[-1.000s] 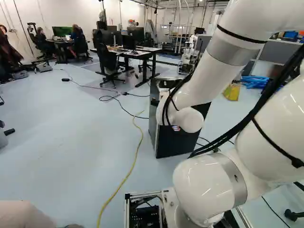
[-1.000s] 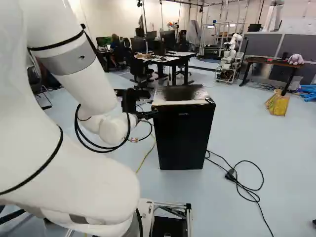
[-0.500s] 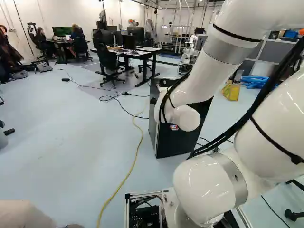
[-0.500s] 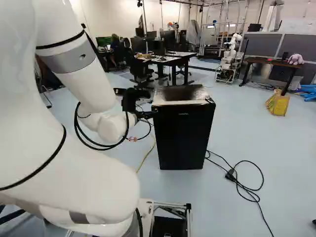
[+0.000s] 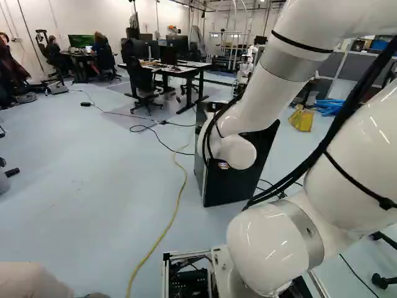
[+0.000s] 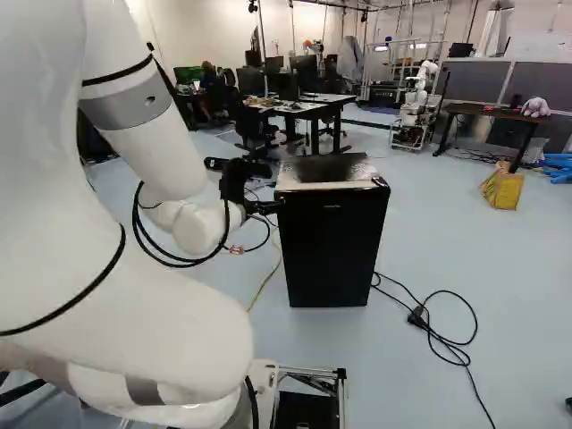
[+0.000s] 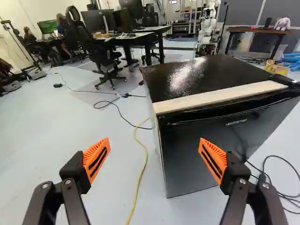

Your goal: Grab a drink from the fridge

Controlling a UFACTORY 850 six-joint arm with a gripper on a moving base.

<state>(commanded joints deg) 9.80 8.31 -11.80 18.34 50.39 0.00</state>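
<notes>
Pale floor (image 5: 93,174) all around, with a desk (image 5: 193,67) and a black office chair (image 5: 142,85) farther back. At the right of the right base view, another robot (image 6: 414,112), then a dark table (image 6: 487,110) with a pale purple plush toy (image 6: 535,107) on top and a yellow bag-like object (image 6: 502,189) on the floor near one leg. Shows the fridge (image 6: 332,246) in the middle of the right base view: upright on the floor, black and boxy, door closed, with a glossy top and a pale strip along its front edge. Reaches toward it with the white arm (image 5: 282,74), hiding part of the fridge in the left base view. Holds the hand (image 6: 268,207) high, just beside the upper left front corner of the fridge in the right base view; cannot tell from there whether touching or apart. In the wrist view, has the hand (image 7: 154,149) spread wide, one orange pad (image 7: 96,160) over floor and the other in front of the fridge door, with the near upright edge of the fridge in the gap between. Also in that gap, a yellow cable (image 7: 139,180) along the floor. Past the other side of the fridge, a looped black cable (image 6: 456,343) with a plug (image 6: 417,316), both on the floor.
</notes>
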